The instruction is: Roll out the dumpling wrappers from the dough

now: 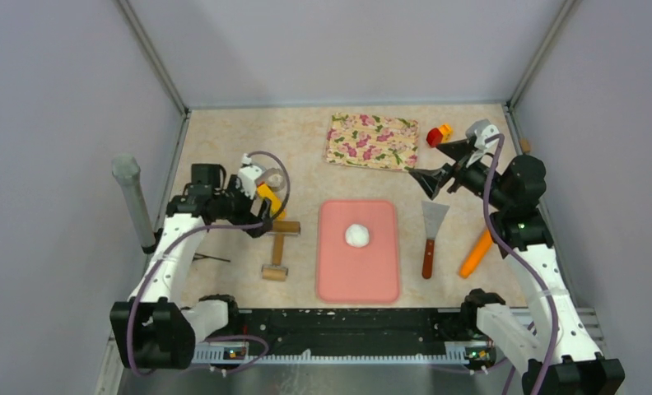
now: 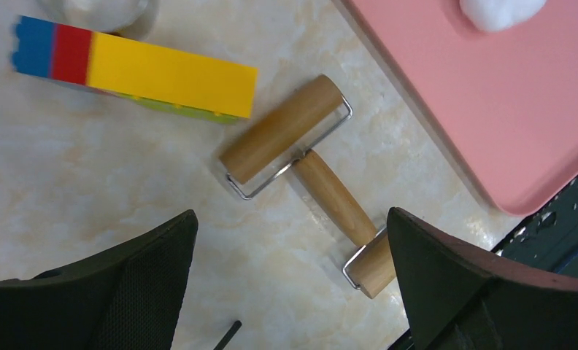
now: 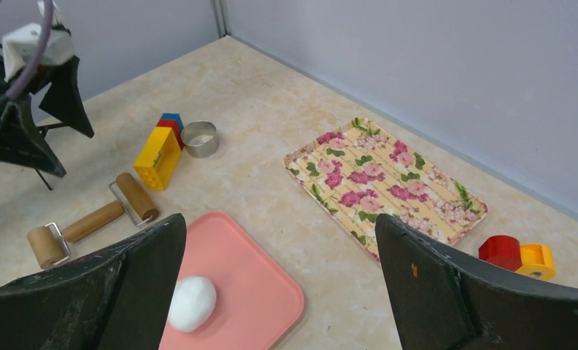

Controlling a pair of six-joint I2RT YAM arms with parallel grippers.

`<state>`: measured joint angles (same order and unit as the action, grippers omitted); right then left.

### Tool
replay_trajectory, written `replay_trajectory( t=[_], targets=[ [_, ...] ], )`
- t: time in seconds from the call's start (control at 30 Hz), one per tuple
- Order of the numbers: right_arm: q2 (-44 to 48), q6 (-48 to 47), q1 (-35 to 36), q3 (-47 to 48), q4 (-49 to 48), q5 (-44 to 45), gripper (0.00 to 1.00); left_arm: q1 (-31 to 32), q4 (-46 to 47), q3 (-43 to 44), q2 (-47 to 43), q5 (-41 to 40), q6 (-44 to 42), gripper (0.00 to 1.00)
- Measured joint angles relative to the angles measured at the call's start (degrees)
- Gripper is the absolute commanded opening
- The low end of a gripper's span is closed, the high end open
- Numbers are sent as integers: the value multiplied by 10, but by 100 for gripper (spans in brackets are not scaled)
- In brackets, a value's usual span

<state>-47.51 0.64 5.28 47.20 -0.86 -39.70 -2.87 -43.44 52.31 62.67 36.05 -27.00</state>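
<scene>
While both sets of jaws stood spread wide with nothing gripped, the left gripper (image 2: 292,226) hung over the table's left side. In its wrist view, a double-ended wooden roller (image 2: 308,175) lay flat on the marbled tabletop (image 2: 89,182) below the gap between the fingers. The fingers did not touch the roller. Just beyond the roller lay a yellow, red and blue block (image 2: 140,69), with a metal ring cutter (image 3: 199,138) next to its far end.

The right gripper (image 3: 280,222) was raised over the right rear of the table, pointed towards the centre. A floral tray (image 3: 388,182) lay ahead of it near the back wall. A small red and orange toy piece (image 3: 519,255) sat just to the tray's right.

The dough (image 1: 357,235) was a single rounded white ball. It rested on the pink mat (image 1: 358,276), slightly towards the far side of the mat's middle and well apart from both grippers.

To the right of the mat lay a scraper (image 1: 432,234) with a metal blade and a wooden handle pointing towards the arms. An orange tool (image 1: 476,253) lay further right, partly under the right arm. A grey post (image 1: 133,197) stood at the table's left edge.
</scene>
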Motion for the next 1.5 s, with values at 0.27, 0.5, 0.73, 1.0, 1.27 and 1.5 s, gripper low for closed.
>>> replay_trajectory(
  t=[0.27,0.5,0.73,1.0,1.27,1.5],
  targets=[
    [0,-19,0,-3,-2,3,99,151,25,-60,80,-142,5,99],
    [0,-28,0,-7,-1,6,98,178,38,-45,196,-216,27,99],
    [0,-37,-1,-7,-1,9,98,206,40,-29,244,-222,44,86],
    [0,-46,-1,-16,-2,10,98,232,39,-14,270,-232,50,41],
    [1,-47,-1,-18,-3,10,98,250,21,-9,278,-236,45,0],
    [1,-48,-1,-18,-2,6,98,251,-6,-4,278,-233,38,0]
  ],
)
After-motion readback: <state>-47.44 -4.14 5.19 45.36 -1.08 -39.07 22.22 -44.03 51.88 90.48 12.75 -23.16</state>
